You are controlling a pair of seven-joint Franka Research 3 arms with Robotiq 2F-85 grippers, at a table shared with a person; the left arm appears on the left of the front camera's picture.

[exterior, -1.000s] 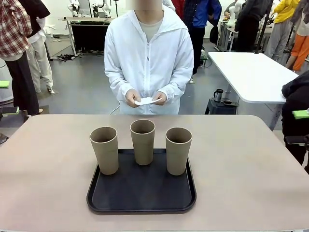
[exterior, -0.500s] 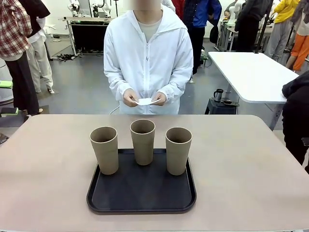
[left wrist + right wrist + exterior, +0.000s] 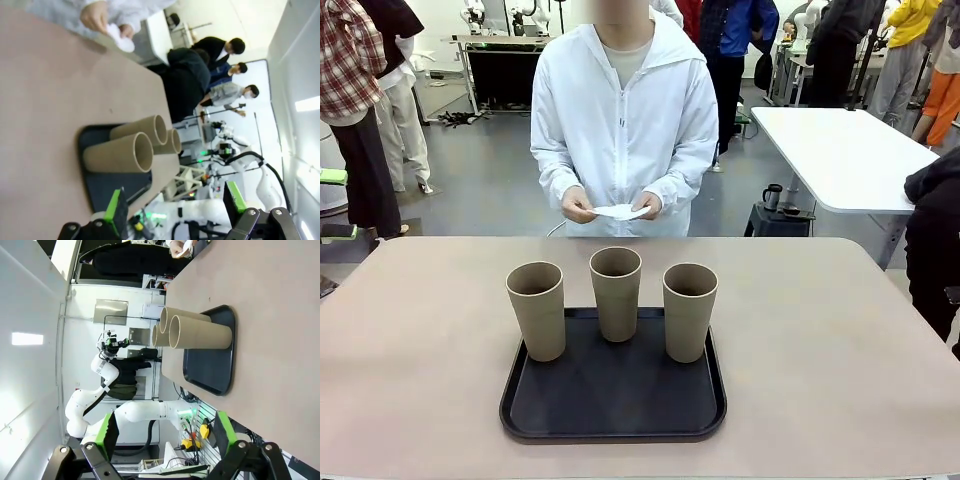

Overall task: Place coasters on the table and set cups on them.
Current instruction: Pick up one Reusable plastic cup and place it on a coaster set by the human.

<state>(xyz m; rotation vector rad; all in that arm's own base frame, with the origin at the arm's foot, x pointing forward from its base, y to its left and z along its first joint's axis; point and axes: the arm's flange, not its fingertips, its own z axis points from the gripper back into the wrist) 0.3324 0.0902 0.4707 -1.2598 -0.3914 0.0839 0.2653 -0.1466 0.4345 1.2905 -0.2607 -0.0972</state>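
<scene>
Three tan cups stand upright on a black tray (image 3: 612, 402) in the middle of the beige table (image 3: 415, 350): the left cup (image 3: 538, 312), the middle cup (image 3: 616, 295) and the right cup (image 3: 689, 312). Behind the table's far edge a person in a white jacket holds the white coasters (image 3: 620, 211) in both hands, above the tabletop. My left gripper (image 3: 176, 205) is open and empty, well back from the cups (image 3: 120, 152). The right gripper (image 3: 166, 432) is also open and empty, with the cups (image 3: 200, 332) far ahead on the tray (image 3: 212, 371).
A white table (image 3: 840, 150) stands at the back right, with a small dark mug (image 3: 773, 196) on a stool beside it. Other people stand farther off. Bare tabletop lies to both sides of the tray and between it and the person.
The person's hands with the coasters have shifted slightly to the picture's left. A green-padded piece at the front view's right edge has left the picture. The cups have not moved.
</scene>
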